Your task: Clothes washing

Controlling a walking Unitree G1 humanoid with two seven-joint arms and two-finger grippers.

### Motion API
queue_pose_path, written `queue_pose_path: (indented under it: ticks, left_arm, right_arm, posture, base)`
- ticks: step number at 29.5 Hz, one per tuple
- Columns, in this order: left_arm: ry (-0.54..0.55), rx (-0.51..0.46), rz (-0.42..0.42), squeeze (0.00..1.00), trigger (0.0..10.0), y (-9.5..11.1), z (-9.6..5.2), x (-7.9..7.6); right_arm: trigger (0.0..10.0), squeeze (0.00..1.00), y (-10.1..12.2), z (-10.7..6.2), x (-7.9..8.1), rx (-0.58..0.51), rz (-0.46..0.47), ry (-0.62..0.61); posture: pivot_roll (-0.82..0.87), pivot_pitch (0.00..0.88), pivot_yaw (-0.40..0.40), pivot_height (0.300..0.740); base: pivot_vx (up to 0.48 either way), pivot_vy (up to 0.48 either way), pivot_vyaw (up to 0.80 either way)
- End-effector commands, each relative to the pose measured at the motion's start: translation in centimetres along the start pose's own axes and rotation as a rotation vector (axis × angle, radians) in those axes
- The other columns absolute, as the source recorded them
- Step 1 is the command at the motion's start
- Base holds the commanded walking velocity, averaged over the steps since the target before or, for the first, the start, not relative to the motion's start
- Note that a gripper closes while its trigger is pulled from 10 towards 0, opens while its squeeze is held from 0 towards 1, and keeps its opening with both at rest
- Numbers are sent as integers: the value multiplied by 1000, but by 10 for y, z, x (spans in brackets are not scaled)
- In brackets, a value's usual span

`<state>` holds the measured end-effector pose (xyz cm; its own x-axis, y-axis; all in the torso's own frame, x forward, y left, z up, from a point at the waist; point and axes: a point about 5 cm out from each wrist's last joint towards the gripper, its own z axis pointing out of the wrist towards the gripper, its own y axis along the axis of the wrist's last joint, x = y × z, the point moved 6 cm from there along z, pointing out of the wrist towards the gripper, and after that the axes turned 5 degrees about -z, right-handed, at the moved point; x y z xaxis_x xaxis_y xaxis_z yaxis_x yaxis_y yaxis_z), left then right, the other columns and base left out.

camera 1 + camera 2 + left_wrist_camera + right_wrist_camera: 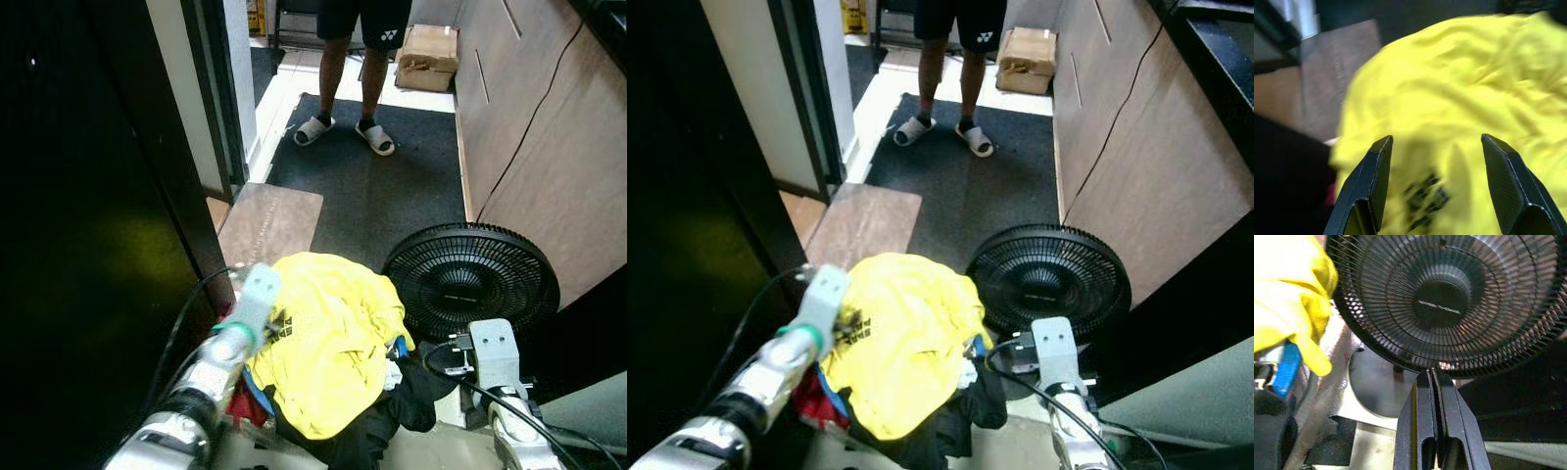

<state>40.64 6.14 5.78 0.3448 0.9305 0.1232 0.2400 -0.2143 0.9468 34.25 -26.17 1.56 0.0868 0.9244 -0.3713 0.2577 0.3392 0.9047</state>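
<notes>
A heap of clothes lies on the floor in front of me, with a yellow shirt (333, 333) with black print on top. Under it are dark garments (392, 411), a red piece (245, 406) and something blue (397, 348). My left arm (240, 318) reaches over the left edge of the heap. In the left wrist view my left gripper (1435, 142) stands open just above the yellow shirt (1464, 93), holding nothing. My right arm (495, 357) hangs to the right of the pile. My right gripper (1432, 374) is shut and empty, pointing at the fan's base.
A black floor fan (470, 279) stands right of the pile, close to my right arm. A person in sandals (353, 59) stands on a dark mat (382, 186) ahead. A cardboard box (428, 57) sits beyond. Wooden cabinets (549, 147) line the right; a black panel (78, 245) lines the left.
</notes>
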Motion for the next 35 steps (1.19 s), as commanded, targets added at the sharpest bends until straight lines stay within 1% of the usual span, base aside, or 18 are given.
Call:
queue_pose_path:
  ticks: [1,4,6,7,9,10,12,14,15,17,19,20,26,28,29,31,33,35]
  left_arm:
    - [-35,42,26,0,10000,-11,0,-11]
    - [-51,51,61,0,10000,-12,0,-17]
    - [-71,103,101,0,10000,-26,-2,-24]
    - [-71,103,101,0,10000,-26,-2,-24]
    - [-67,170,117,0,10000,-46,-6,-23]
    - [-67,170,117,0,10000,-46,-6,-23]
    - [-48,204,111,0,10000,-57,-10,-16]
    - [-43,207,108,0,10000,-59,-11,-14]
    - [-35,210,106,125,10000,-61,-12,-11]
    - [-30,212,106,125,10000,-63,-13,-9]
    - [-17,222,118,24,10000,-69,-16,-2]
    - [-11,230,124,0,10000,-73,-18,1]
    - [4,255,137,0,10000,-84,-24,9]
    - [4,285,147,0,10000,-97,-31,13]
    - [-2,301,154,0,10000,-104,-34,13]
    - [-2,301,154,0,10000,-104,-34,13]
    - [-22,323,164,0,10000,-115,-40,8]
    - [-25,322,164,0,10000,-115,-40,7]
  right_arm:
    - [10000,0,-13,-7,-5,30,13,-22]
    - [10000,0,-14,-8,-5,31,13,-24]
    - [10000,0,-16,-10,-4,32,15,-25]
    - [10000,0,-16,-10,-4,32,15,-25]
    - [10000,0,-17,-11,-1,33,14,-20]
    - [10000,0,-17,-11,-1,33,14,-20]
    - [10000,0,-17,-14,1,22,7,-7]
    - [10000,0,-16,-14,1,18,5,-3]
    - [10000,0,-16,-15,1,13,3,1]
    - [10000,0,-15,-16,0,8,1,3]
    - [10000,0,-11,-16,1,-9,-1,14]
    - [10000,0,-9,-16,2,-16,0,21]
    - [10000,0,-5,-16,6,-31,0,37]
    - [10000,0,-5,-19,8,-36,3,42]
    - [10000,0,-8,-21,8,-31,5,43]
    - [10000,0,-8,-21,8,-31,5,43]
    - [10000,0,-15,-28,9,-15,8,39]
    - [10000,0,-17,-30,8,-12,9,37]
  posture:
    - [-24,139,94,740]
    - [-28,144,97,740]
    - [-33,153,99,740]
    - [-33,153,99,740]
    - [-37,172,99,740]
    - [-37,172,99,740]
    - [-43,235,93,740]
    - [-43,235,93,740]
    - [-40,262,91,740]
    - [-40,269,90,740]
    - [-28,332,85,740]
    - [-26,338,85,740]
    - [-17,374,86,740]
    - [-9,410,93,740]
    - [-9,414,95,740]
    - [-9,414,95,740]
    - [-9,418,99,740]
    - [-13,416,106,740]
  base:
    - [0,0,0]
    - [0,0,0]
    - [0,0,0]
    - [0,0,0]
    - [0,0,0]
    - [0,0,0]
    - [0,0,0]
    - [0,0,0]
    - [0,0,0]
    - [0,0,0]
    - [0,0,0]
    - [0,0,0]
    - [0,0,0]
    - [0,0,0]
    - [0,0,0]
    - [0,0,0]
    - [0,0,0]
    - [0,0,0]
